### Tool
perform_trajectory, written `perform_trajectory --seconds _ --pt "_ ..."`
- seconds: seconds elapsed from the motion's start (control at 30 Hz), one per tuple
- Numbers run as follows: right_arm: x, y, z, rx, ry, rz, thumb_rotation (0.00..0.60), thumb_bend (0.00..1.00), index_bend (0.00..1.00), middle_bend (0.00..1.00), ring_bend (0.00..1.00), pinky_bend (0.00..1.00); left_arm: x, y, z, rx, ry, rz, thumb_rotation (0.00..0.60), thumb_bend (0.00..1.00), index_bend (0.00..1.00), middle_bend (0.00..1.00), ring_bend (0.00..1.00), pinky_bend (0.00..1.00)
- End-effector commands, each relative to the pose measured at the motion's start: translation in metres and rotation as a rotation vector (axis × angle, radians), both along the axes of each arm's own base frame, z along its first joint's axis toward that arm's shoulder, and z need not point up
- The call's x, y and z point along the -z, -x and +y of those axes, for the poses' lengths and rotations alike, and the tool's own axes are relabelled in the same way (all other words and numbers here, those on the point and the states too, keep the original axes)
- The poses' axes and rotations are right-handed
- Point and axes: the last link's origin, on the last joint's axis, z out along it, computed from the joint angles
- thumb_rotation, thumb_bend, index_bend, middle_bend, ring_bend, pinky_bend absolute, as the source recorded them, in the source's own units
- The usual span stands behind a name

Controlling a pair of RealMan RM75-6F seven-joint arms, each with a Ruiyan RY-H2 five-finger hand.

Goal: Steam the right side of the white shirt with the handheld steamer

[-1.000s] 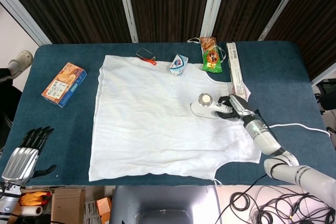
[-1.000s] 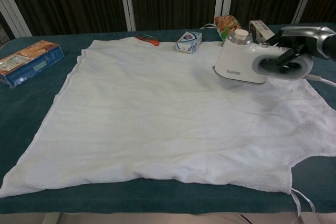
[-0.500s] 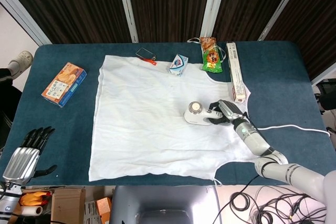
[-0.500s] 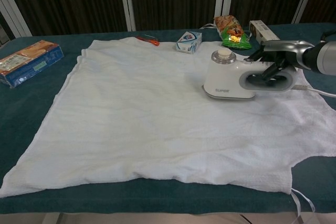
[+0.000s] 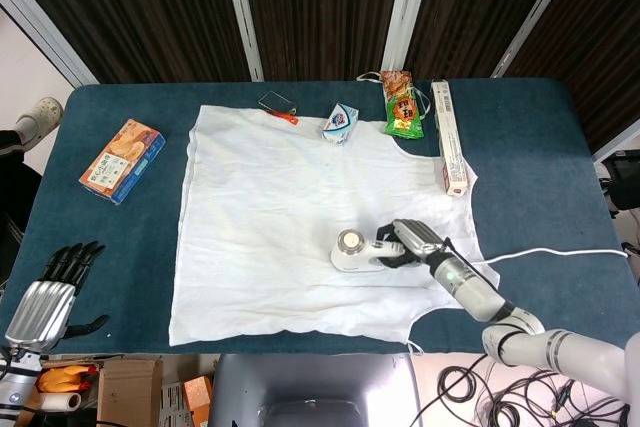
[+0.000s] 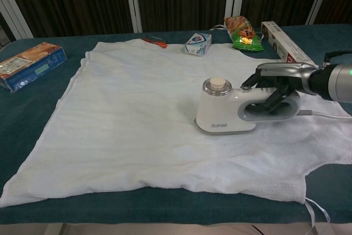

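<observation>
Fingers on your right hand are wrapped through the handle of the steamer, soleplate flat on the white shirt. You've dragged it from up near the collar at about 2 o'clock down toward 5 o'clock over the last second, so that's a decent pass along the right side, though the bottom hem looks untouched. Cord trails off toward 3 o'clock. Snack bag sits beyond the shirt's far edge, and the long box lies partly on the shirt. Your left hand hangs off the tabletop at 8 o'clock, fingers spread, holding nothing.
</observation>
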Motion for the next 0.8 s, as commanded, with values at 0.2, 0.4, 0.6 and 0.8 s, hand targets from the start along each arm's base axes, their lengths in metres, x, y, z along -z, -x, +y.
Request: perform_trajectory --seconds 0.2,0.4,0.6,0.8 --pt "0.009 -0.004 0.029 -0.092 -0.062 0.038 0.600 0.81 1.00 0.96 0.96 1.00 -0.001 0.000 0.000 -0.001 -0.005 -0.002 0.600 0.01 0.04 0.05 0.00 0.07" --pt "0.006 -0.002 0.025 -0.127 -0.006 0.066 0.600 0.81 1.00 0.96 0.96 1.00 -0.002 0.000 -0.002 0.002 -0.007 -0.003 0.600 0.01 0.04 0.05 0.00 0.07" --pt "0.003 0.009 0.006 -0.081 0.053 0.103 0.600 0.81 1.00 0.96 0.96 1.00 -0.002 0.000 -0.003 0.004 -0.007 -0.004 0.600 0.01 0.04 0.05 0.00 0.07" --pt "-0.003 0.024 -0.015 -0.019 0.120 0.127 0.600 0.81 1.00 0.96 0.96 1.00 -0.001 0.000 -0.002 0.004 -0.004 -0.001 0.600 0.01 0.04 0.05 0.00 0.07"
